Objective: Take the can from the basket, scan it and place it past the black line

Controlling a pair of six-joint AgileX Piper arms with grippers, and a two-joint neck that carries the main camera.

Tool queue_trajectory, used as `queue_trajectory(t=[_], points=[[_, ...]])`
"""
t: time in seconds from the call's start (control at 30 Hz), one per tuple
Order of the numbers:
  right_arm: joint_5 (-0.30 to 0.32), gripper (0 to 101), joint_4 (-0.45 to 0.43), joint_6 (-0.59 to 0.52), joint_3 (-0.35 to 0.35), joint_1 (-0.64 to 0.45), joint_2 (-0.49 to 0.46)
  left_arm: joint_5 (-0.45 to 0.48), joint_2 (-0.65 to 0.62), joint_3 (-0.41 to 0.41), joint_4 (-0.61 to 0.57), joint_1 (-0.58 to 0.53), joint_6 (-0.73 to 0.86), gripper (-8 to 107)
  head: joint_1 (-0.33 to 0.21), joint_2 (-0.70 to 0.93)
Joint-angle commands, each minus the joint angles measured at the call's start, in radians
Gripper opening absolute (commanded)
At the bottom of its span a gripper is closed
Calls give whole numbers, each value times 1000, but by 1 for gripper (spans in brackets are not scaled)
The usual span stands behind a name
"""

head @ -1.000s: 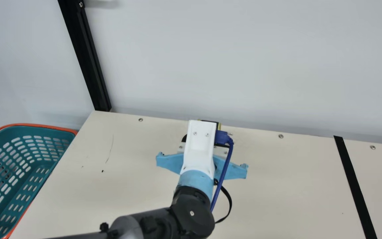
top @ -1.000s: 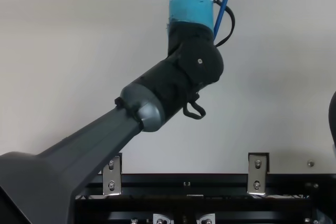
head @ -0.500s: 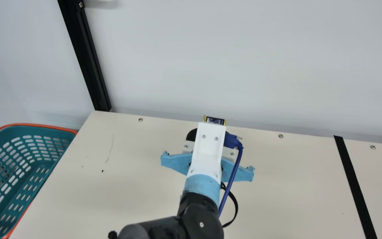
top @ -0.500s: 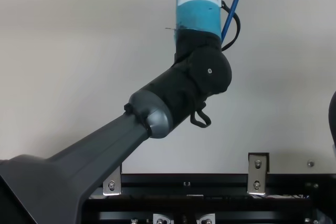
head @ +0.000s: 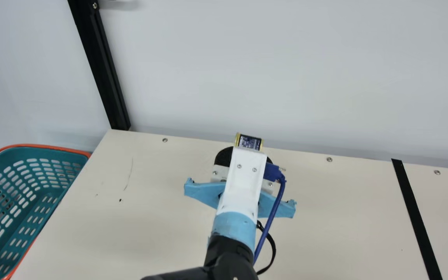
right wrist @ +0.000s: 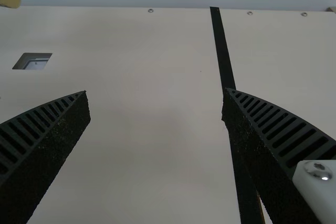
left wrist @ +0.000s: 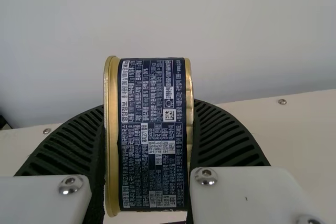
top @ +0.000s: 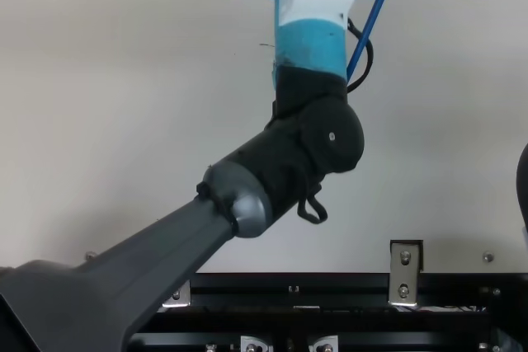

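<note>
the cream table has a teal basket beside its left edge and a black line towards the right. the right gripper's fingers are spread wide. the left gripper's fingers pinch the can, well left of the line.

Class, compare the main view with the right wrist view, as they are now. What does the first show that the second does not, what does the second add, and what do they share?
Main view: the teal basket with its orange rim, the black upright post, and the blue cable along the left arm.

Right wrist view: the open right claw, and a small cutout in the tabletop.

Both: the cream table, the black line, and part of the gold-rimmed can.
</note>
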Motion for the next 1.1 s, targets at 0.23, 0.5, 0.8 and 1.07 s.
queue_trajectory(t=[0.23, 0.5, 0.8, 1.07], points=[[0, 101, 0, 0, 0, 0, 0, 58, -8, 51, 34, -40, 0, 10, -37, -8], [0, 101, 0, 0, 0, 0, 0, 79, 18, 85, 34, -53, 0, 10, -37, -8], [0, 101, 0, 0, 0, 0, 0, 80, 82, 81, 34, -51, 0, 10, -37, -8], [0, 101, 0, 0, 0, 0, 0, 89, 137, 52, 34, -54, 0, 10, -37, -8]])
